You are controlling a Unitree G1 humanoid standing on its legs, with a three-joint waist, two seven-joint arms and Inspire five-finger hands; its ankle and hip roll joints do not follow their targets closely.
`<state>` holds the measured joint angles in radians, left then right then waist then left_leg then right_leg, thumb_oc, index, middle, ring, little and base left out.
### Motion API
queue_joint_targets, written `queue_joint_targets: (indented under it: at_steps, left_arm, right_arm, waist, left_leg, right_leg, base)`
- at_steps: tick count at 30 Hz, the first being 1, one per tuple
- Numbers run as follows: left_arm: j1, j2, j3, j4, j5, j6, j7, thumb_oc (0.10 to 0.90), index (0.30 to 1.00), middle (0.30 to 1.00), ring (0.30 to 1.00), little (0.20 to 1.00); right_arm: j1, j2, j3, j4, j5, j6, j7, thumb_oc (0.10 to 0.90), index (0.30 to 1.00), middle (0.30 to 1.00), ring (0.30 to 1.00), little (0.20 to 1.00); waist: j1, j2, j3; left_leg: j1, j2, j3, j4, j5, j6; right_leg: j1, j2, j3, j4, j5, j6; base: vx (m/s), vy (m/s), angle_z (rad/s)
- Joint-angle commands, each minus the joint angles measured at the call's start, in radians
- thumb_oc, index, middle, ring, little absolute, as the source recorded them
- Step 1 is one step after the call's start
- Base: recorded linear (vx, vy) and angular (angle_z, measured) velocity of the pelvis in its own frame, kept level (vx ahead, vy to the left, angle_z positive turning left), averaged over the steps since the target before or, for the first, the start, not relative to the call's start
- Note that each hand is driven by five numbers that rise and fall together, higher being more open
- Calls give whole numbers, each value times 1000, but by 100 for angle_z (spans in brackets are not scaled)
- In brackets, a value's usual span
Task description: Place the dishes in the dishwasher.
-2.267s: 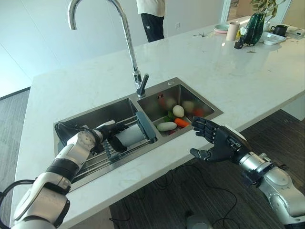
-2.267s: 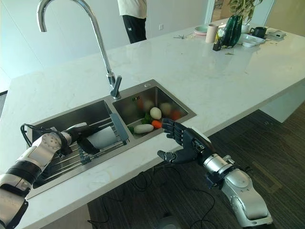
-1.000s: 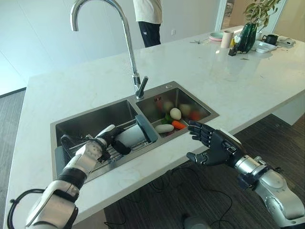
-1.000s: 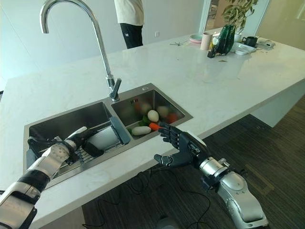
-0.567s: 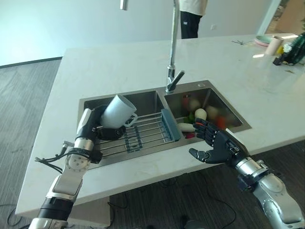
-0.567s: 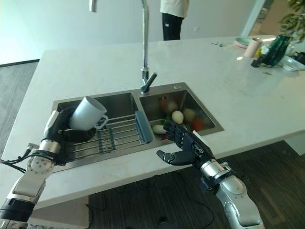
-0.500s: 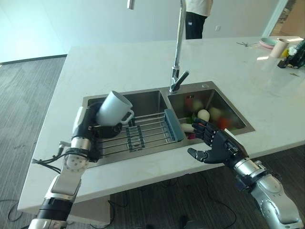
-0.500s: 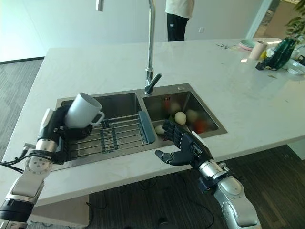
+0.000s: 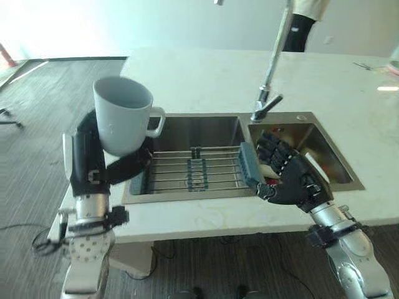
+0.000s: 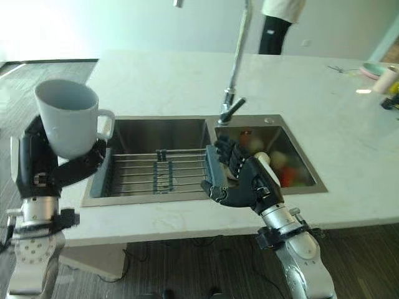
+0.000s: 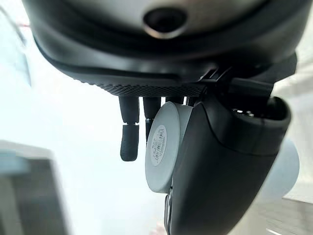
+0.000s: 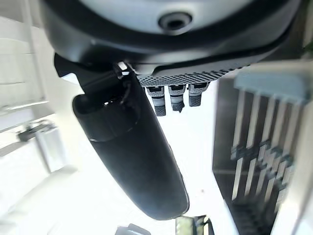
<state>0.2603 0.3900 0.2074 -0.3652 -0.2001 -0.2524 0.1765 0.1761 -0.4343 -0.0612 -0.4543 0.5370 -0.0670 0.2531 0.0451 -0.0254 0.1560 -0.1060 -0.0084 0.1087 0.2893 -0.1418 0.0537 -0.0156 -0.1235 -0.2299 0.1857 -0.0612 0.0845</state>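
The white mug is upright, mouth up and handle toward the sink, raised clear of the worktop off the sink's left end, with the left hand curled around its lower body. The right hand, fingers spread and holding nothing, hovers over the sink's front rim beside the wire rack. A curved faucet stands behind the double sink, and a person stands beyond the worktop.
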Motion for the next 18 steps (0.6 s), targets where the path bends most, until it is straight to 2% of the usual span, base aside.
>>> queue_joint_targets:
  at_steps: [1,2,3,4,5,7,8,11,12,13,14,16,18]
  left_arm:
    - [-128,56,99,-92,-77,-171,23,400,300,300,300,300]
    - [-120,47,111,-109,-81,-173,32,400,300,300,300,300]
    - [-116,46,113,-117,-83,-177,44,400,300,300,300,300]
    - [-109,42,115,-134,-81,-187,63,400,300,300,300,300]
    - [-113,41,111,-138,-82,-190,67,400,300,300,300,300]
    - [-134,42,99,-130,-112,-196,45,400,300,300,300,300]
    - [-165,40,89,-114,-142,-192,23,400,300,300,300,300]
    - [-217,37,67,-86,-191,-207,-20,400,300,300,300,300]
    - [-225,38,62,-79,-210,-217,-44,400,300,300,300,300]
    - [-230,41,57,-73,-231,-227,-69,400,300,300,300,300]
    - [-235,41,52,-62,-249,-240,-91,400,300,300,300,300]
    - [-221,37,47,-37,-283,-267,-107,400,300,300,300,300]
    - [-217,35,45,-39,-283,-276,-101,400,300,300,300,300]
  right_arm:
    - [-111,-9,-53,-99,80,-149,2,800,900,900,900,900]
    - [-132,-10,-24,-103,68,-146,-12,800,900,900,900,900]
    - [-144,-9,-6,-107,57,-145,-20,800,900,900,900,900]
    - [-156,-10,18,-112,45,-148,-40,800,900,900,900,900]
    - [-157,-10,26,-114,41,-153,-57,800,900,900,900,900]
    - [-144,-20,16,-108,38,-175,-97,800,900,900,900,900]
    - [-132,-30,-4,-95,43,-194,-108,800,900,900,900,900]
    - [-134,-53,-57,-49,55,-232,-103,800,900,900,900,900]
    - [-131,-59,-81,-39,59,-245,-108,800,900,900,900,900]
    - [-129,-62,-101,-29,58,-256,-120,800,900,900,900,900]
    - [-127,-58,-117,-14,48,-270,-135,800,900,900,900,900]
    - [-133,-27,-129,20,30,-300,-158,800,900,900,900,900]
    - [-145,-9,-109,19,8,-305,-171,800,900,900,900,900]
  waist:
    - [16,11,-30]
    - [43,14,-21]
    - [58,18,-19]
    - [77,22,-16]
    - [81,25,-15]
    - [73,24,-14]
    - [56,16,-18]
    - [22,-15,-11]
    - [8,-24,-11]
    - [-2,-27,-10]
    - [-9,-25,-11]
    - [-8,-4,-21]
    - [6,10,-32]
  left_leg:
    - [72,45,30,11,-108,-78]
    - [53,50,15,11,-82,-92]
    - [47,52,-3,11,-79,-101]
    - [12,67,-23,11,-43,-121]
    - [-6,83,-12,11,-27,-133]
    - [-19,127,82,11,-14,-149]
    - [1,149,147,11,-27,-158]
    - [76,152,322,11,-20,-130]
    - [103,171,390,11,-4,-128]
    - [119,186,428,11,-6,-128]
    - [130,192,447,11,-23,-125]
    - [141,215,452,11,-77,-127]
    - [133,207,421,11,-107,-124]
  right_leg:
    - [-21,17,-42,114,-181,1]
    - [-22,10,-66,114,-178,-4]
    - [-15,11,-74,114,-187,-5]
    - [-23,11,-85,114,-186,-11]
    - [-24,9,-99,114,-186,-10]
    - [-13,-11,-157,114,-189,-5]
    - [5,-34,-194,114,-201,2]
    - [7,-99,-284,114,-157,10]
    - [10,-118,-317,114,-144,13]
    - [14,-130,-342,114,-135,17]
    - [17,-140,-366,114,-125,20]
    - [28,-162,-420,114,-109,30]
    - [28,-176,-436,114,-94,43]
  base:
    - [-86,-145,77]
    - [-67,-129,92]
    - [-146,-108,92]
    - [-133,-59,68]
    - [-168,-36,60]
    - [-94,-5,110]
    - [-107,24,177]
    - [-176,76,213]
    - [-180,81,201]
    - [-165,111,185]
    - [-150,234,198]
    - [-138,374,184]
    - [-87,334,136]
